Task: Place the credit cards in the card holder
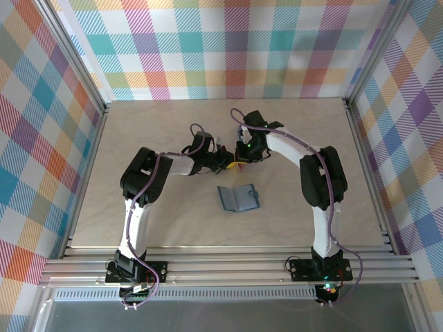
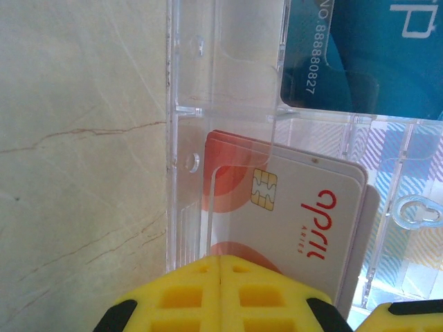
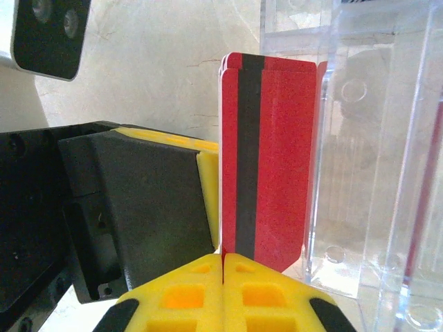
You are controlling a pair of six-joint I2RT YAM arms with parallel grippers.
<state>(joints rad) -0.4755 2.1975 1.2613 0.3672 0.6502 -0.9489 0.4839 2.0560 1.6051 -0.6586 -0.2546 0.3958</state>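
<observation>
Left hand (image 2: 220,266) and right hand (image 3: 223,261) tight on "april" credit cards (image 2: 304,214) — blue card (image 2: 377,48) "88880827"

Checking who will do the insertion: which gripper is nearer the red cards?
Right. The right gripper is shut on the red cards. The left gripper sits just beside them, apparently shut at their edge.

Jaws hide the ends of the red cards (image 3: 273,152); blue card (image 2: 367,48) cropped.

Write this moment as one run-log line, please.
left gripper: shut at red cards' edge | right gripper: shut on red cards | card holder: open on table
</observation>
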